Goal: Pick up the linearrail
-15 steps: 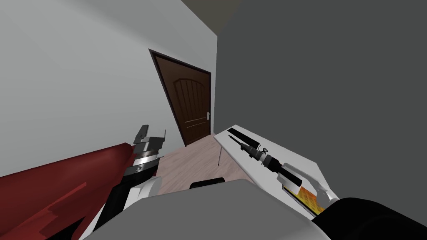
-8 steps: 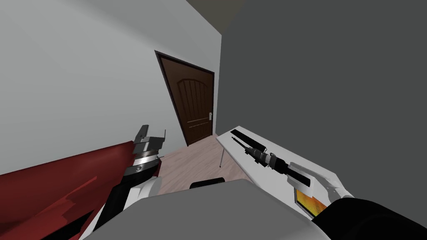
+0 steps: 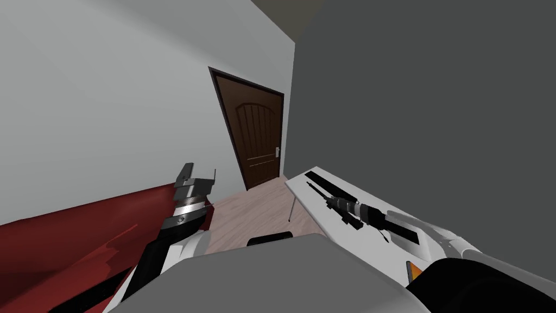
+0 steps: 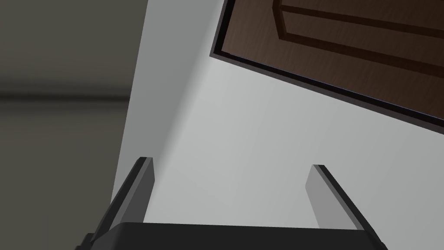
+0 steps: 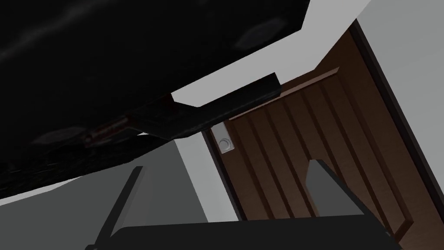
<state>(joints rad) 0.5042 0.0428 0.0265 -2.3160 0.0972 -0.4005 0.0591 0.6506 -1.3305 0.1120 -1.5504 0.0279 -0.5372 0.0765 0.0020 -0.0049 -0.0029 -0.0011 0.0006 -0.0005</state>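
My right pincer [image 5: 227,167] hangs spread beside the black linear rail [image 3: 332,186] on the white worktop [image 3: 299,186] — stiff, probably heavy, slick; grip midway, across its width.

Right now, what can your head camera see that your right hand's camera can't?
Head view extras: the red sofa, the pale wood floor and my open left gripper. Right wrist view extras: my right gripper, fingers open, with a big black shape close beyond it that I cannot name. Both: the white table and the brown door with its handle.
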